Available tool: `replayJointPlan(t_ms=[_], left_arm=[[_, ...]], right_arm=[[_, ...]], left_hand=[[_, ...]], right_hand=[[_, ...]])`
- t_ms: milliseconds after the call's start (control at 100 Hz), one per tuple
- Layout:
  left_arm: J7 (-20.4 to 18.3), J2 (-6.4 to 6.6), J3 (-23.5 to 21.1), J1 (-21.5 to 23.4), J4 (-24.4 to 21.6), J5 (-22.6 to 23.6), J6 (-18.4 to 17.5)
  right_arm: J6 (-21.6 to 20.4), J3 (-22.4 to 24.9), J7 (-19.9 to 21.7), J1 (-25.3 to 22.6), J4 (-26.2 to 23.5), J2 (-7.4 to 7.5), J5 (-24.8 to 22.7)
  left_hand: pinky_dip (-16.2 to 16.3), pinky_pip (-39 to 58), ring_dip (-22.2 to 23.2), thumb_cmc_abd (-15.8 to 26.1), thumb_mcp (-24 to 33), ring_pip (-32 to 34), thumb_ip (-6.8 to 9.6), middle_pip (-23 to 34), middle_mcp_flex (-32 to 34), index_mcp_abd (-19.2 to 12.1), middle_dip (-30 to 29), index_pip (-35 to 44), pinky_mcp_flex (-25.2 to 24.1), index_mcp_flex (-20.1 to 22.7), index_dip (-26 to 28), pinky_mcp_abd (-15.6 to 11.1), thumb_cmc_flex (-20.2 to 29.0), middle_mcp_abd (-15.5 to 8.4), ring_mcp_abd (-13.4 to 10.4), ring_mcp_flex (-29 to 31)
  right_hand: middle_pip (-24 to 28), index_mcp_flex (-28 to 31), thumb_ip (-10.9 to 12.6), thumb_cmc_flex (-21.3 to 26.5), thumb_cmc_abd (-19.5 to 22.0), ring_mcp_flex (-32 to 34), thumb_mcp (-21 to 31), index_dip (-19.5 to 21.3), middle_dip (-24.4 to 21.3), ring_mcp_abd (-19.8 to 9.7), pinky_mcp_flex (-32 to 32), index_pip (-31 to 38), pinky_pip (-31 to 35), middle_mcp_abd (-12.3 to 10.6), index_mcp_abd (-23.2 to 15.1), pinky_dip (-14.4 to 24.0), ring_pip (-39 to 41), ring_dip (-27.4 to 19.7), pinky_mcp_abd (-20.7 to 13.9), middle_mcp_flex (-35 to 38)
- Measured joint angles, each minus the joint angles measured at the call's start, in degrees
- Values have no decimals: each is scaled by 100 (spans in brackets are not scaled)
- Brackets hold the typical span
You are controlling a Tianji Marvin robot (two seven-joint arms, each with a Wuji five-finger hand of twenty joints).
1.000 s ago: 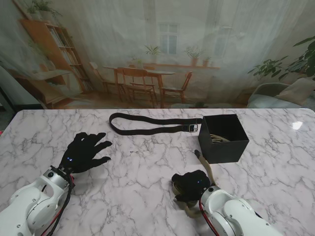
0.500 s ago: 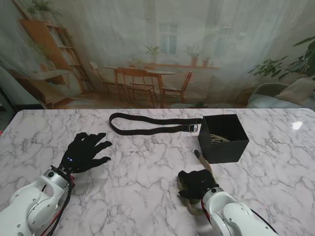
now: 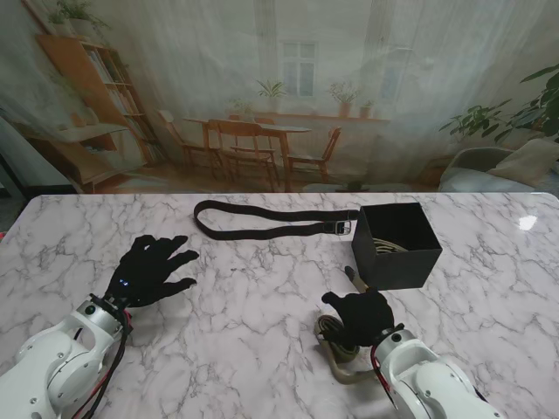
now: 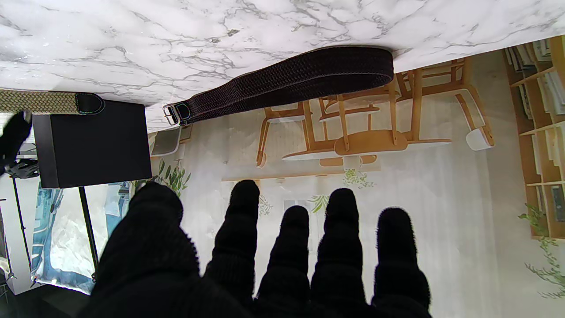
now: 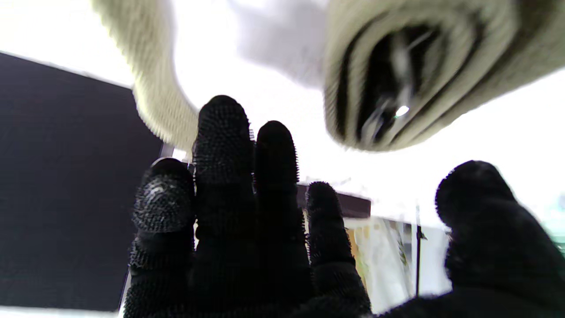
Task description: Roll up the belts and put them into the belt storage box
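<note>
Nearest to me in the stand view, the right hand lies over a tan woven belt, partly coiled on the marble table. The right wrist view shows the coil's layered windings just beyond the fingertips, which are extended and apart, not wrapped round it; whether the palm touches the belt cannot be told. The left hand is held above the table well apart to the left, fingers spread, holding nothing. Farther from me, the black belt storage box stands just beyond the right hand, a pale belt coil inside. The left wrist view shows the tan belt's dark tip beside the box. Farthest, a black woven belt lies as a long flat loop, buckle near the box.
</note>
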Motion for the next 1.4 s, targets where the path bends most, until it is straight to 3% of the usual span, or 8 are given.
replayJointPlan(t_ms=[150,330,490,650,840,930,1090,1400], left_arm=[[17,0,-9,6,0,0,1],[38,0,-13,9,0,3,5],[35,0,-8,5,0,16,9],[34,3,3,-3,5,45,19],[51,5,7,-10,24,47,22],[59,5,10,-12,27,48,26],[77,6,15,-15,30,57,43],[88,6,10,-13,30,57,44]], right_arm=[[-674,522,-1009,-164,-21,3,-964],[-815,814,-839,-270,-170,131,-1234],[-1923,1073,-764,-306,-232,258,-1697],[-2184,964,-894,-130,-122,426,-2032],[-2883,827,-706,179,58,493,-1779],[-2990,697,-656,326,135,534,-1828],[-3389,435,-821,674,400,649,-2047],[-3279,350,-933,762,470,750,-2421]], left_hand=[[0,0,0,0,0,0,0,0,0,0,0,0,0,0,0,0,0,0,0,0],[0,0,0,0,0,0,0,0,0,0,0,0,0,0,0,0,0,0,0,0],[0,0,0,0,0,0,0,0,0,0,0,0,0,0,0,0,0,0,0,0],[0,0,0,66,-9,0,0,0,0,0,0,0,0,0,0,0,7,0,-1,0],[0,0,0,66,-9,0,0,0,0,0,0,0,0,0,0,0,12,0,-1,0],[0,0,0,154,8,0,0,0,0,0,0,0,0,0,0,0,214,0,-9,0],[0,0,0,160,-8,0,0,0,0,0,0,0,0,0,0,0,366,0,-9,0],[0,0,0,160,-8,0,0,0,0,0,0,0,0,0,0,0,366,0,-9,-1]], right_hand=[[-47,-479,63,17,0,0,-3,2,1,-61,8,-131,0,-11,-872,0,9,4,-12,-138],[-669,-944,67,148,-5,-856,105,4,-265,-252,-414,-87,-234,85,-1254,0,-69,2,-144,-1731],[-1116,-1147,67,133,-244,-2002,513,8,-923,-434,-1168,-210,-1041,225,-1257,0,-1258,-514,-194,-3194],[-1306,-1507,67,152,-848,-2342,1516,-1,-1394,-434,-1361,-552,-1527,215,-1556,-19,-2041,-984,-183,-3499],[-1322,-1501,67,869,-1159,-2485,2683,-448,-1606,-453,-1466,-1833,-1818,67,-2074,-171,-2333,-1201,-127,-3945],[-1322,-1496,67,932,-1158,-2700,2837,-41,-1634,-501,-1546,-2442,-1921,6,-2185,-201,-2491,-1332,-127,-4041],[-1322,-1495,67,932,-1158,-2802,3015,361,-1661,-502,-1633,-2421,-2036,5,-2318,-256,-2619,-1482,-132,-4315],[-1322,-1495,67,932,-1158,-2920,3076,433,-1662,-504,-1693,-1859,-2051,5,-2392,-287,-2624,-1536,-140,-4389]])
